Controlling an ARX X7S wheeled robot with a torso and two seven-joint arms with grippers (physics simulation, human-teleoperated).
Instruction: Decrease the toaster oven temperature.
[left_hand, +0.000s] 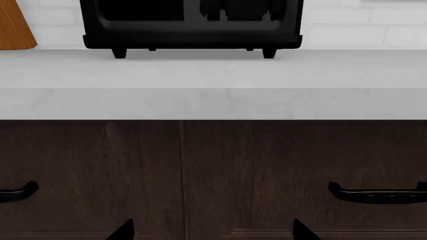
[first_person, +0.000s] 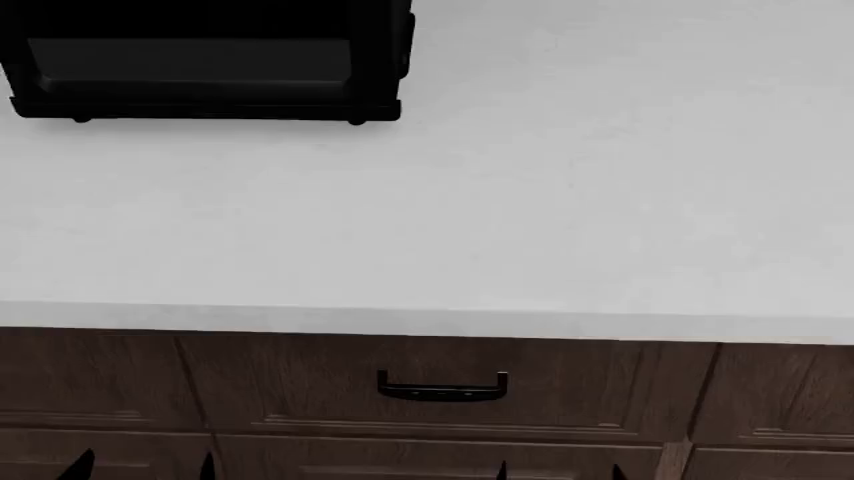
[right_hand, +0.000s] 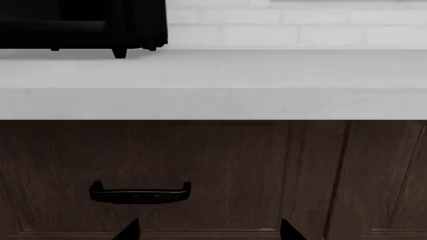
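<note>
Black left gripper (left_hand: 210, 231) spread, empty | right gripper (right_hand: 208, 230) spread, empty | toaster oven (left_hand: 192, 25) untouched

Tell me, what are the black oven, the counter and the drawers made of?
The toaster oven looks like matte black metal or plastic with a dark glass door. The countertop seems pale, faintly mottled stone. The drawer fronts look like dark wood, showing grain, with a black handle.

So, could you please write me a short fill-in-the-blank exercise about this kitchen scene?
1. The toaster oven stands on the white ____.
2. In the head view, the toaster oven sits toward the robot's ____ side.
3. The drawer handle below the countertop is coloured ____.

Missing words: countertop; left; black.
</note>
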